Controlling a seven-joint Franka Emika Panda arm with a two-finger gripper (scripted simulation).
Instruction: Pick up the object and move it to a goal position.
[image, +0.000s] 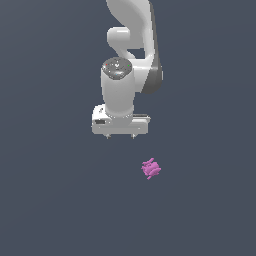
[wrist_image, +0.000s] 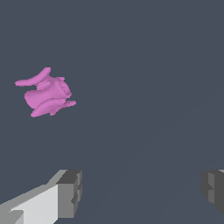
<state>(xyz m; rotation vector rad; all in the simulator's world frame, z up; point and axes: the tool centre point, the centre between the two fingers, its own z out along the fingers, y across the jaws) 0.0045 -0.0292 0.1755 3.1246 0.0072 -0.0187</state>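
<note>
One white robot arm (image: 131, 45), reaching down from the exterior view's top edge over a plain dark grey-blue worktop (image: 50, 200) whose edges and corners lie outside both pictures. One gripper (image: 120, 136) at its end, pointing down; in the exterior view only two small fingertips show below the wide white hand body, set well apart. The wrist view gives the detail the exterior view lacks: two grey finger pads (wrist_image: 70, 192), one at each side of the picture, with a broad bare gap of worktop between them, so the jaws stand wide open and hold nothing. One object (image: 150, 168), small, magenta-pink, lumpy, with short nubs sticking out. In the exterior view it lies on the worktop near the gripper, towards the exterior view's right and lower in the picture, clear of both fingertips. In the wrist view the object (wrist_image: 47, 93) appears larger, showing curved fins and a rounded middle, off to one side and outside the gap between the pads.
</note>
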